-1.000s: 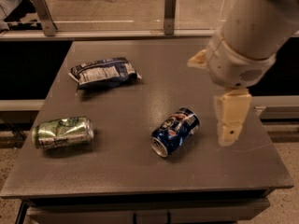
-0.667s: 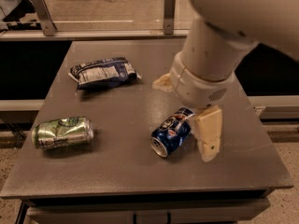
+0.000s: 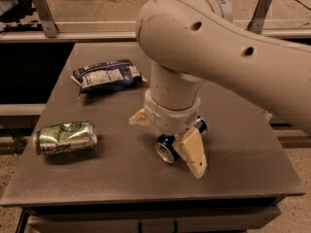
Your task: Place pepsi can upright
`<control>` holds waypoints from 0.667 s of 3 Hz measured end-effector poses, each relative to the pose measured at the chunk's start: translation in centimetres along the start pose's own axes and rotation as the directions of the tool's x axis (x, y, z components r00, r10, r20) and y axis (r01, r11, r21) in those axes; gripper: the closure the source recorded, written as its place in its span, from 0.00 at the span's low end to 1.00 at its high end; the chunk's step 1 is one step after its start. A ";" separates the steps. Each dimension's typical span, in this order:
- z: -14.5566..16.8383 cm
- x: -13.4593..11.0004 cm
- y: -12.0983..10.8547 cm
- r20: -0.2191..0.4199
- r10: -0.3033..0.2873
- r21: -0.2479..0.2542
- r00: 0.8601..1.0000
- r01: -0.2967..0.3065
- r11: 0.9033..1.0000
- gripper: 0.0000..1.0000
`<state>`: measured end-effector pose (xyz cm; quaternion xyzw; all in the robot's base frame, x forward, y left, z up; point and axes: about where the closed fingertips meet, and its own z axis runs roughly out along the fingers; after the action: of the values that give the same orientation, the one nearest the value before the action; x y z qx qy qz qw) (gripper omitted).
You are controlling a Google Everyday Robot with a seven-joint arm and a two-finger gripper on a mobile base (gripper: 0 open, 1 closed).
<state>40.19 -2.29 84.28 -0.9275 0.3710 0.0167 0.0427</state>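
The pepsi can [image 3: 165,148] lies on its side on the grey table [image 3: 102,178], right of centre, its silver end facing the front; most of its blue body is hidden under my wrist. My gripper [image 3: 167,136] hangs straight over the can, open. One beige finger [image 3: 193,154] is at the can's front right. The other finger [image 3: 138,118] is at its back left. The can sits between them, and whether they touch it I cannot tell.
A green-silver can [image 3: 64,138] lies on its side near the table's left edge. A dark blue chip bag [image 3: 107,75] lies at the back left. My large white arm [image 3: 218,47] covers the back right of the table. Metal rails run behind the table.
My arm has swung left and down from the table's right side. The gripper now straddles the pepsi can. The can has not visibly moved.
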 end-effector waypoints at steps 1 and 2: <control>-0.2 0.1 0.0 -0.015 0.012 -0.020 1.000 -0.012 1.000 0.00; 0.9 1.6 1.0 -0.011 0.097 -0.041 0.995 -0.098 0.994 0.00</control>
<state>40.63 -3.99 83.25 -0.9090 0.4157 0.0222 0.0210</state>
